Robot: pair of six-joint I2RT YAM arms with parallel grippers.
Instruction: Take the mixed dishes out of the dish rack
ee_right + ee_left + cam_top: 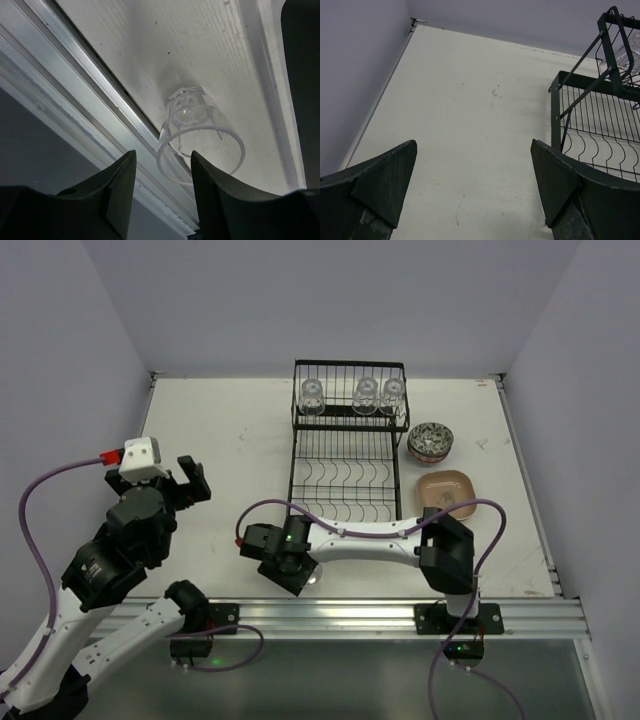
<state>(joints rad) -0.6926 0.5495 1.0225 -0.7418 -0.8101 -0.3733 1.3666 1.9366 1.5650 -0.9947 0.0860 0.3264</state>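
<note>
Standing at near edge of table (pixel 165 40), clear glass (pixel 192 120), right fingers (pixel 112 200) parted

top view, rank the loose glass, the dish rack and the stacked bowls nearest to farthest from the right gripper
1. clear glass: right beside the right gripper, at the front.
2. dish rack: just beyond, centre.
3. stacked bowls: far right, beside the rack.

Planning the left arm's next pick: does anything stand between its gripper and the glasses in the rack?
Nothing lies on the table between left gripper and rack; only the shelf's wire rail fronts the glasses.
</note>
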